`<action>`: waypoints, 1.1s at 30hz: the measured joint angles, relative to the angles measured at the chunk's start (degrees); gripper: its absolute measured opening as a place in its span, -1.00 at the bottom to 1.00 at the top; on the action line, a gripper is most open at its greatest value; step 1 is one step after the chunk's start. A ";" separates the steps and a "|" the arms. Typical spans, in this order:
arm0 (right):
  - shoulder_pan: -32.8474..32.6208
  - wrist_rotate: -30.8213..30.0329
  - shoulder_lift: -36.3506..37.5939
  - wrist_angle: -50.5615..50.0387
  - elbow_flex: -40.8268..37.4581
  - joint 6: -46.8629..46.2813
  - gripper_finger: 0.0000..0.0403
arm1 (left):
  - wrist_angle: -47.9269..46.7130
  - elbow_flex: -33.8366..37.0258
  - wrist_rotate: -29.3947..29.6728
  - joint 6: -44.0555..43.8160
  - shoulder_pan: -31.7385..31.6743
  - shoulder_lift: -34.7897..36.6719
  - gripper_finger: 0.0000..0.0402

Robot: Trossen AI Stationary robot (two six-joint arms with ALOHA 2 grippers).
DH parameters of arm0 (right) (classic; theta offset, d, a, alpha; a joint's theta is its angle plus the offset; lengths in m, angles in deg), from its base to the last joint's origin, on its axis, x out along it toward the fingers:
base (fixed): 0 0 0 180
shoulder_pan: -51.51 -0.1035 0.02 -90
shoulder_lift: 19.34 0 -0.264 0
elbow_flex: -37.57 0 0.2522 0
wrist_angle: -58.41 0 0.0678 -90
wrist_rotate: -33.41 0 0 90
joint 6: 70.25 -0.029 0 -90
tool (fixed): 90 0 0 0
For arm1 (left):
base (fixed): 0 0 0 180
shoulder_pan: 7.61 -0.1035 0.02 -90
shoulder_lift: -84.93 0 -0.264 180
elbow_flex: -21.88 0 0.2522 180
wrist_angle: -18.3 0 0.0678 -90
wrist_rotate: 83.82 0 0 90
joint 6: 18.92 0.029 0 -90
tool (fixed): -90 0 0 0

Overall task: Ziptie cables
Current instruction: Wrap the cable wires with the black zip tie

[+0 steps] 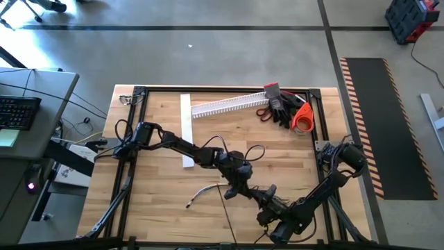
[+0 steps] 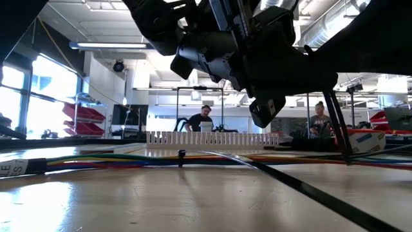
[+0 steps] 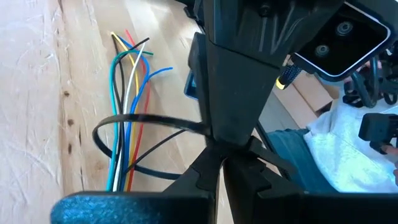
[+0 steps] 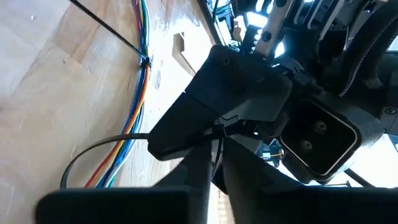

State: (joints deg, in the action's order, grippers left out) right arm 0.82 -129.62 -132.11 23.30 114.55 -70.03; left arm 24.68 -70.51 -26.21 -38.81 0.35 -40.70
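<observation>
Left gripper closed on black looped ziptie around coloured cables, meeting right gripper, now opening slightly, near table's 6 o'clock edge

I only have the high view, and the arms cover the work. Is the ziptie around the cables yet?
Observer: Yes. The left wrist view shows the ziptie looped loosely around the cables, not cinched.
Operator: Any tie already done?
Observer: One. The right wrist view shows a cinched tie farther along the bundle, with its tail sticking out.
Operator: And the left arm?
Observer: The left pincer is shut, right where the loop's ends meet.
</observation>
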 joint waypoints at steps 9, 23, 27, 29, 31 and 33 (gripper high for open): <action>-0.04 0.20 0.00 -3.31 0.02 -4.30 -0.34 | -0.53 0.00 0.83 0.47 0.24 0.00 -1.00; 0.87 6.96 0.00 -19.80 0.04 -28.45 -0.31 | -0.83 -0.07 1.02 1.19 0.26 -0.02 -1.00; 2.09 7.18 0.00 -20.78 0.04 -31.05 -0.31 | -0.90 -0.07 0.94 1.19 0.26 -0.02 -1.00; 2.91 8.52 0.00 -20.84 0.04 -31.74 -0.31 | -0.90 -0.07 0.94 1.21 0.28 -0.02 -1.00; 3.68 9.89 0.00 -20.88 0.04 -32.71 -0.31 | -0.94 -0.07 0.92 1.21 0.28 -0.02 -1.00; 4.32 11.14 0.00 -21.15 0.04 -33.48 -0.31 | -0.94 -0.07 0.92 1.50 0.28 -0.02 -1.00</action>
State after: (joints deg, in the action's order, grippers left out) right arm 5.14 -118.48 -132.11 2.15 114.60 -103.50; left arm 23.74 -70.57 -25.29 -37.31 0.64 -40.72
